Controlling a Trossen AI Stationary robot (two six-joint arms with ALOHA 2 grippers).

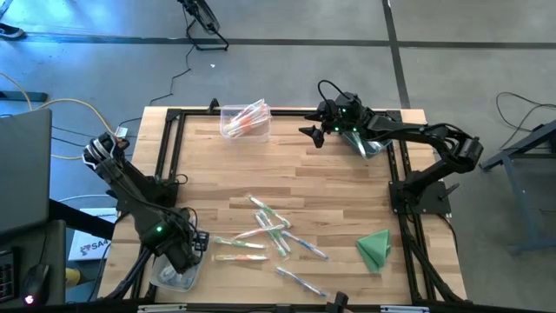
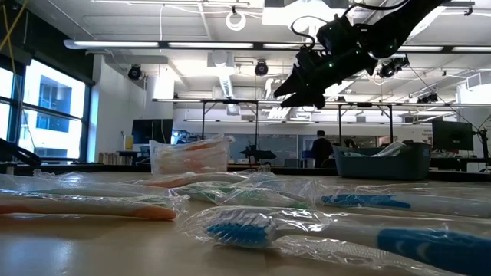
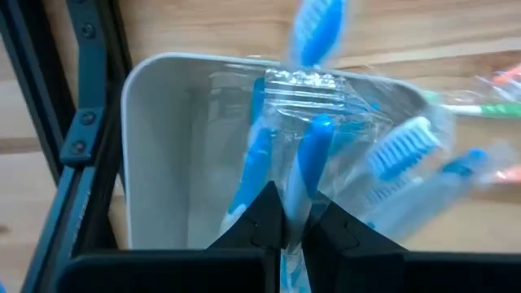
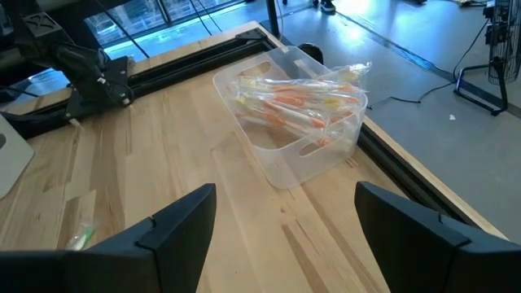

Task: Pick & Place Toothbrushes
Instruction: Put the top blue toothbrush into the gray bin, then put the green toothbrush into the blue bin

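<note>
Left end effector (image 3: 285, 232): closed on a blue wrapped toothbrush (image 3: 313, 159), which you hold over the clear bin (image 1: 174, 276) at the tabletop's (image 1: 330, 174) near-left corner, where other blue brushes lie. Expect it to be light and stiff, its film wrapper slick and crinkly; pinch mid-handle, never the loose film.

Right end effector (image 4: 281, 220): open, empty, raised near the far edge, between the bin of orange brushes (image 4: 301, 110) and a dark bin (image 1: 372, 143).

Loose toothbrushes (image 1: 274, 230): scattered near the front centre, just beside your left end effector, well apart from the right.
</note>
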